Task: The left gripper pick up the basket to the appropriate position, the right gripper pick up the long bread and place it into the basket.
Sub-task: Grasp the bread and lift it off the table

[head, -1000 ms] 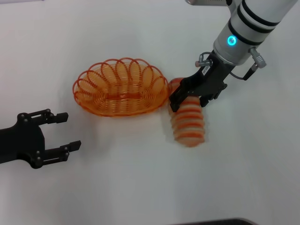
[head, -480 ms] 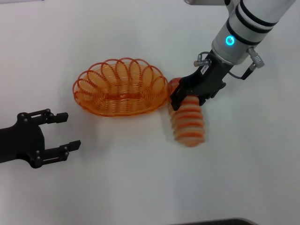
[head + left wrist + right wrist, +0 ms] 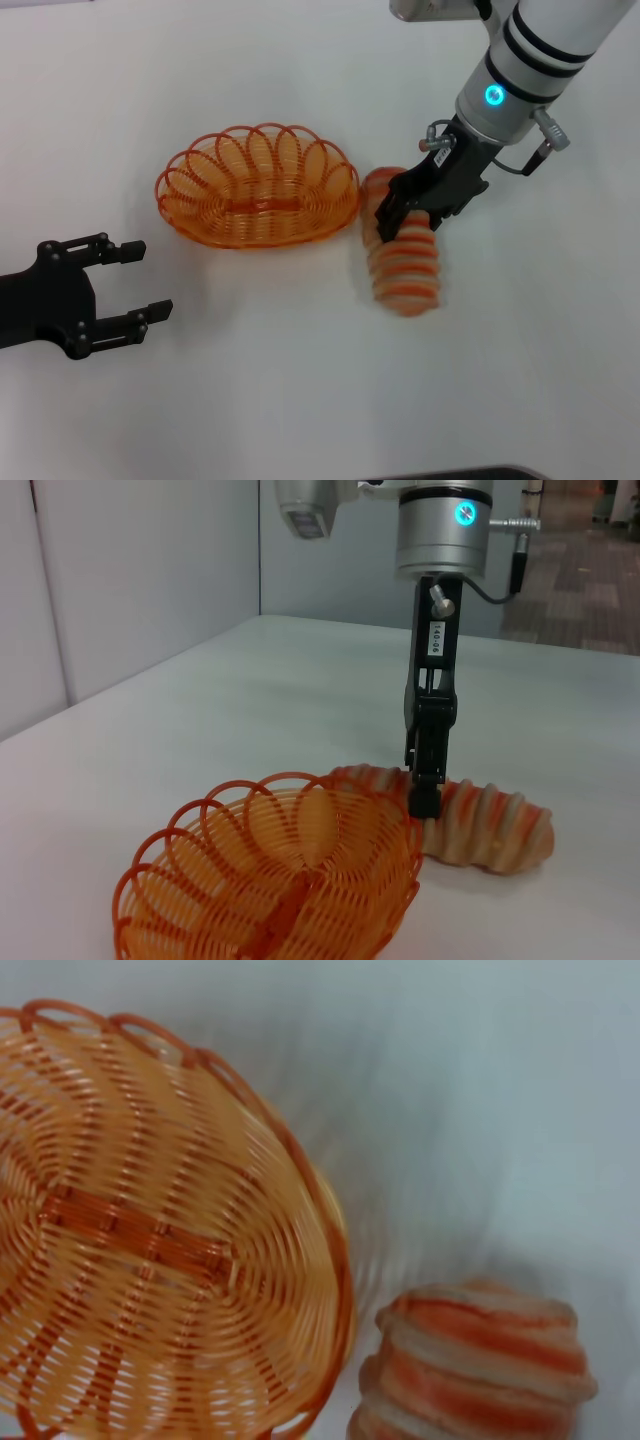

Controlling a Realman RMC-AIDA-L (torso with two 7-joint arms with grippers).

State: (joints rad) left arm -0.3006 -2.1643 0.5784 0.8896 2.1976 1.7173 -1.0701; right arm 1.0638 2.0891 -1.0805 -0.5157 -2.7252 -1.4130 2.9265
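The orange wire basket (image 3: 250, 226) stands on the white table, also in the left wrist view (image 3: 290, 880) and the right wrist view (image 3: 150, 1240). The long bread (image 3: 405, 272) lies on the table just right of the basket, one end close to its rim; it also shows in the left wrist view (image 3: 490, 825) and the right wrist view (image 3: 480, 1360). My right gripper (image 3: 412, 222) is down over the bread's far half, fingers still closing around its sides, also seen in the left wrist view (image 3: 425, 800). My left gripper (image 3: 148, 280) is open and empty, left of and nearer than the basket.
The white table (image 3: 250, 400) carries nothing else in view. A dark edge (image 3: 450, 473) shows at the near side of the table. A wall and floor lie beyond the table in the left wrist view.
The right gripper's fingers have drawn in around the bread and the gripper has shifted slightly right. The left arm and basket have not moved.
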